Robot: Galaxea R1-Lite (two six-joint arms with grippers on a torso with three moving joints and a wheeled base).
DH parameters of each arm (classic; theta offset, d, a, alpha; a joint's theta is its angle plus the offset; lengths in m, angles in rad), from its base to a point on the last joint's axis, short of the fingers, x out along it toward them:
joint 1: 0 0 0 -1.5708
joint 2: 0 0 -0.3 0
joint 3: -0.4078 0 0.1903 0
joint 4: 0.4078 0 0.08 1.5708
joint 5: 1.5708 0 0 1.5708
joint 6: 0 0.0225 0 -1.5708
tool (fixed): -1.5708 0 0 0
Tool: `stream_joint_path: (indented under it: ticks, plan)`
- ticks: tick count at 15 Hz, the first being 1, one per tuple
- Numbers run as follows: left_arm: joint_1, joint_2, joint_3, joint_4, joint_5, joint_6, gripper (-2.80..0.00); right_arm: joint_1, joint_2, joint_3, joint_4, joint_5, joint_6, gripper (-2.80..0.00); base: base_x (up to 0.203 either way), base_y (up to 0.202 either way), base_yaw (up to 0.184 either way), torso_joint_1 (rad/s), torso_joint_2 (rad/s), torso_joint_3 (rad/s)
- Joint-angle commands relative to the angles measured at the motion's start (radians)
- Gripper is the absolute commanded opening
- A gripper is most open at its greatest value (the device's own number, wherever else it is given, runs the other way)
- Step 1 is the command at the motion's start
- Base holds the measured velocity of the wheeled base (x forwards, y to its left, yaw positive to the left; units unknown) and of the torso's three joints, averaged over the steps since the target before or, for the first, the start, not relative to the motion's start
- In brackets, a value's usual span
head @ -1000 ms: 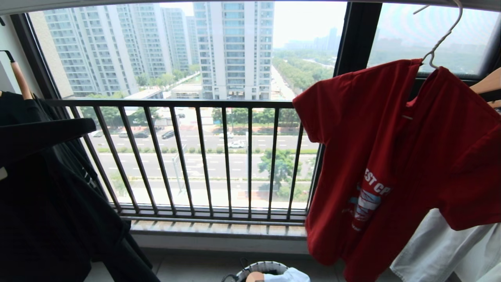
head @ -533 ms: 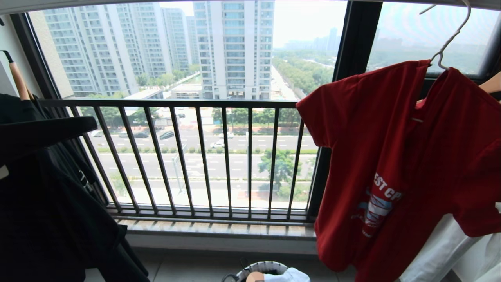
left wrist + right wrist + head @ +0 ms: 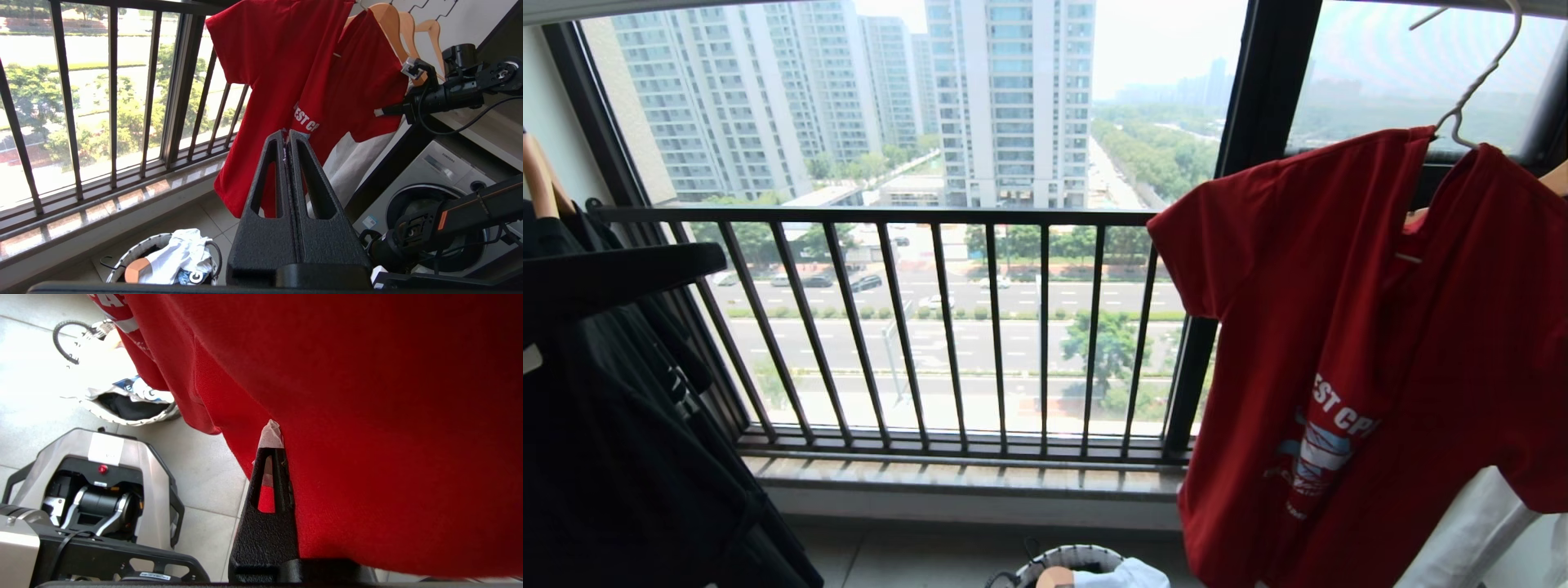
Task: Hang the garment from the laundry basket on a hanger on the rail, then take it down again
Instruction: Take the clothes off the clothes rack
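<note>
Head view: red garment (image 3: 1372,327) draped on white hanger (image 3: 1474,90) at upper right, basket (image 3: 1062,563) on floor below. Left wrist view: left claw (image 3: 288,134) pressed shut, empty, apart from shirt. Right wrist view: right claw (image 3: 273,451) clamped on garment's edge — best pulled gently downward, watching for hanger hook snagging.

Bright daylight, backlit, hazy glare
</note>
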State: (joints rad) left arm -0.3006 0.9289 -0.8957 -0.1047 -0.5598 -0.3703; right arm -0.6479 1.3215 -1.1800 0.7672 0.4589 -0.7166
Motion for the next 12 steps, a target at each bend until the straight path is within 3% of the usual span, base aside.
stream_joint_path:
  ticks: [1,12]
  plan:
    - [0.000,-0.001,0.000,-0.003,-0.003,-0.004,-2.80,-0.011,-0.009,0.009,0.006,0.001,-0.006,-2.80,0.000,0.000,0.000,0.000,0.00,0.000]
    - [-0.003,-0.007,0.000,-0.001,-0.005,-0.003,-2.80,-0.065,-0.038,0.140,-0.002,-0.030,-0.054,-2.80,0.000,0.000,0.000,0.000,0.00,0.000]
